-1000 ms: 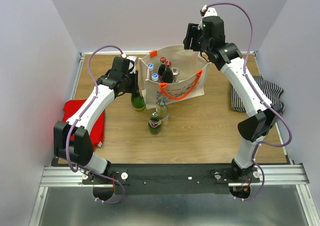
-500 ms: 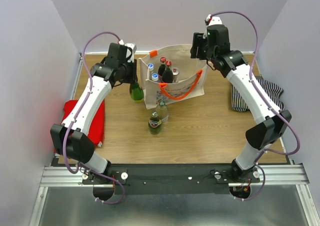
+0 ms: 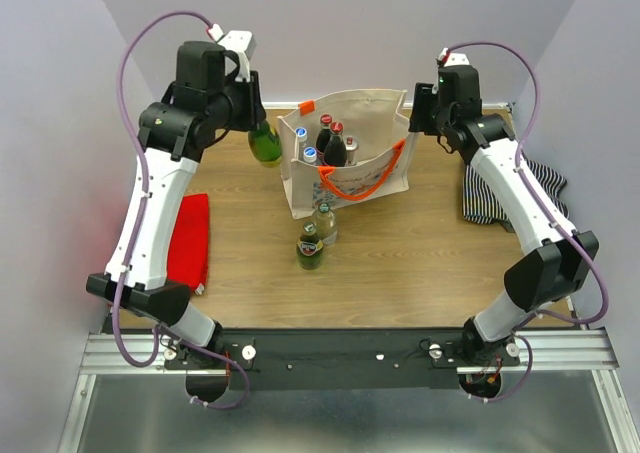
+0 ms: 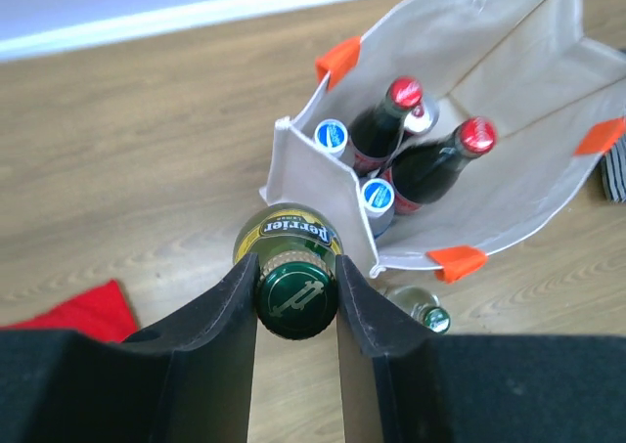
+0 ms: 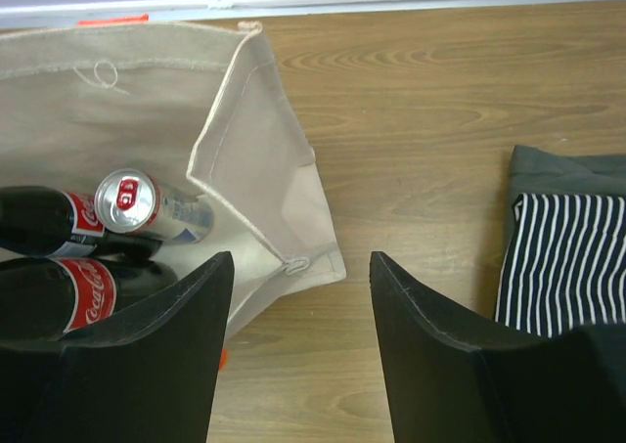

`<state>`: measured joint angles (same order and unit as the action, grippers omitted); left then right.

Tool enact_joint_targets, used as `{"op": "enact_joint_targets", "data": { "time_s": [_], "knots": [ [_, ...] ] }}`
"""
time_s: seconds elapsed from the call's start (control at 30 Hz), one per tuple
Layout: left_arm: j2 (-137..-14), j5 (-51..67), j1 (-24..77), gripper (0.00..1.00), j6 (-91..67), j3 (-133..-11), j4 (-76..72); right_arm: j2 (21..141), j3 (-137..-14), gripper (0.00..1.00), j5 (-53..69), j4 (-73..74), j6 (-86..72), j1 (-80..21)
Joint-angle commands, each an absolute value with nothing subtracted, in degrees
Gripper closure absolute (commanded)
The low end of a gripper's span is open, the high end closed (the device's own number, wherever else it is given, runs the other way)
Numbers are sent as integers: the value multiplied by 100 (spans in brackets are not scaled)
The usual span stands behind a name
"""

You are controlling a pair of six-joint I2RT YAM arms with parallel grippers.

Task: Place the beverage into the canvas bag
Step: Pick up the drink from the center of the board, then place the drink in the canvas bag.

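Note:
The beverage, a green Perrier bottle (image 3: 265,143), hangs above the table just left of the canvas bag (image 3: 365,181). My left gripper (image 3: 256,121) is shut on its neck; the left wrist view shows the green cap (image 4: 295,294) pinched between both fingers. The cream bag (image 4: 489,62) stands open with orange handles and holds two red-capped cola bottles (image 3: 331,133), two blue-capped bottles (image 3: 306,145) and a can (image 5: 127,200). My right gripper (image 3: 414,108) hovers open over the bag's right corner (image 5: 256,184), with nothing between its fingers.
Two more bottles stand on the table in front of the bag, a green one (image 3: 309,248) and a clear one (image 3: 324,220). A red cloth (image 3: 188,238) lies at the left and a striped cloth (image 3: 515,188) at the right. Walls close in on three sides.
My left arm has lifted the green bottle off the table, up and back beside the bag. My right gripper has drifted right, off the bag's back rim toward its right corner.

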<state>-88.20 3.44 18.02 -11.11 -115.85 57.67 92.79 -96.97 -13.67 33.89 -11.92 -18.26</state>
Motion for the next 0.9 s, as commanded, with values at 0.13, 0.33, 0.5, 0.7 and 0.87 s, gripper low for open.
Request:
{"op": "enact_joint_targets", "data": {
  "time_s": [0.13, 0.33, 0.5, 0.7, 0.87],
  "knots": [
    [-8894, 501, 1810, 100, -975, -12963, 5406, 9343, -9510, 40, -818, 3182, -1108, -1793],
    [-8930, 1010, 1811, 100, -1238, -13280, 5116, 9440, -9309, 49, -791, 3269, -1177, -1793],
    [-8991, 1668, 1819, 100, -1555, -13552, 4764, 9282, -8913, 57, -940, 3322, -1327, -1793],
    [-9035, 2170, 1854, 100, -1828, -13597, 4351, 9071, -8499, 76, -870, 3296, -1468, -1793],
    [-9105, 2741, 1977, 100, -2039, -13579, 3885, 8982, -8288, 99, -703, 3234, -1582, -1793]
  ]
}}
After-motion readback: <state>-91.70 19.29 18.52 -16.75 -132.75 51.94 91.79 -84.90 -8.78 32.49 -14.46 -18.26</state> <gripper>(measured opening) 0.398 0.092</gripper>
